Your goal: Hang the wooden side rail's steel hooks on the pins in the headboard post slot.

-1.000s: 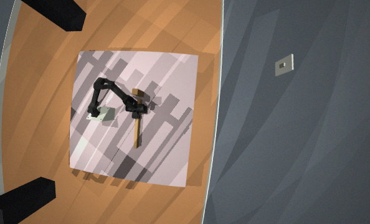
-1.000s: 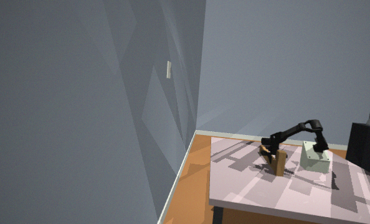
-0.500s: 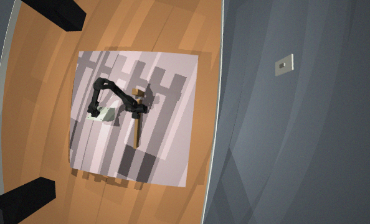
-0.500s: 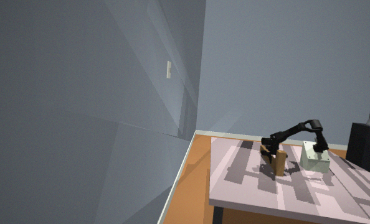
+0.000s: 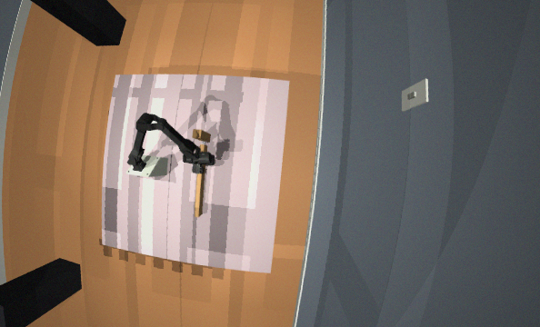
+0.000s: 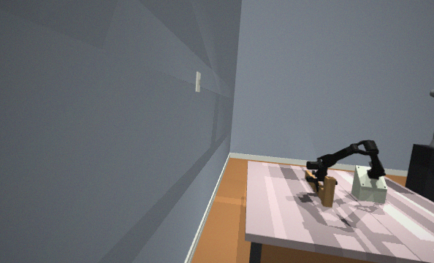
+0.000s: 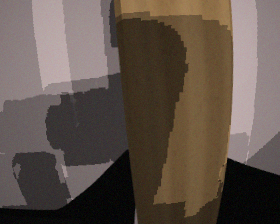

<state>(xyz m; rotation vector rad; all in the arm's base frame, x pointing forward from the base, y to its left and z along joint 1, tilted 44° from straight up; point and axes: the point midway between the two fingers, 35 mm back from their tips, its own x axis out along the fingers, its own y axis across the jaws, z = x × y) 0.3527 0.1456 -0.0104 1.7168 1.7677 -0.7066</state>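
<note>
The wooden side rail [image 5: 199,195] [image 6: 310,177] [image 7: 191,100] runs in line with the headboard post, its near end close to the post's slot side. The headboard post [image 5: 201,135] [image 6: 329,191] stands upright on the table. My gripper [image 5: 199,169] [image 6: 316,183] [image 7: 159,153] is shut on the rail, gripping it between its middle and its post end. In the wrist view the rail passes between the two black fingers. A small pale bit of metal shows between rail and post in the top view. Whether the hooks sit on the pins, and whether the far end touches the table, I cannot tell.
The arm's pale green base block [image 5: 161,166] [image 6: 368,191] stands on the table [image 5: 261,227] [image 6: 261,219], to the left of the rail in the top view. The arm arches from it over to the rail. Striped shadows cross the table top.
</note>
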